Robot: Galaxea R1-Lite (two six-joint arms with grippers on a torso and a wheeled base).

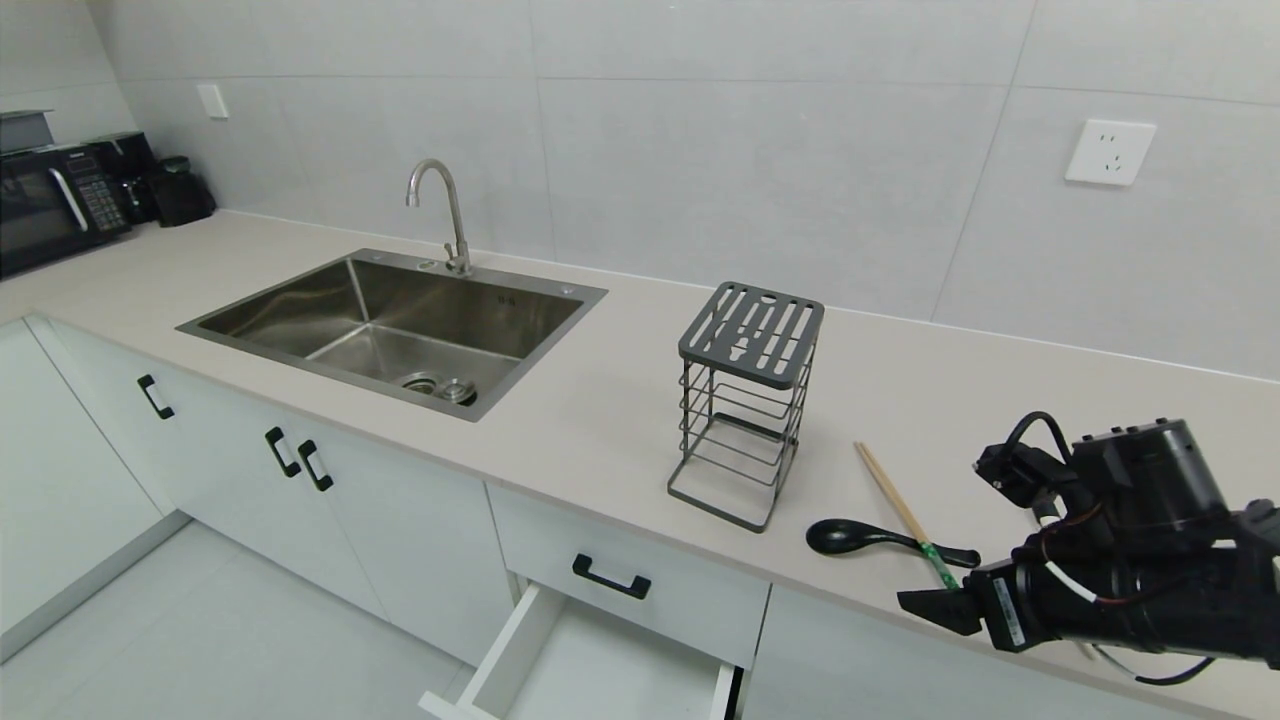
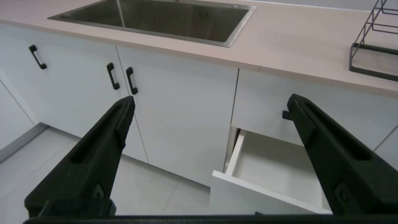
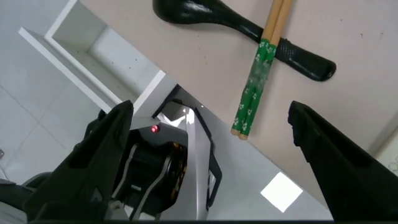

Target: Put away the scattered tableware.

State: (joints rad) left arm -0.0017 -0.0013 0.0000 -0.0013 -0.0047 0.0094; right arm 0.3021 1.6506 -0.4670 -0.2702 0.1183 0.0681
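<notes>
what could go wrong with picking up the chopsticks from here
1. The chopsticks lie across the black spoon handle, so the open right pincer may drag or flick the spoon.
2. Their green ends sit near the counter front edge; a nudge could tip them off.
3. The pair is thin and flat on the counter, so one stick may slip out.

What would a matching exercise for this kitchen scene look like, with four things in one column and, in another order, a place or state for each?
Things:
1. black spoon
2. chopsticks
3. wire rack
4. drawer

Places or states:
a. pulled open, below the counter
b. standing upright, to the right of the sink
c. lying flat, its handle under another utensil
d. lying across a handle

Pairs: 1-c, 2-d, 3-b, 4-a.
</notes>
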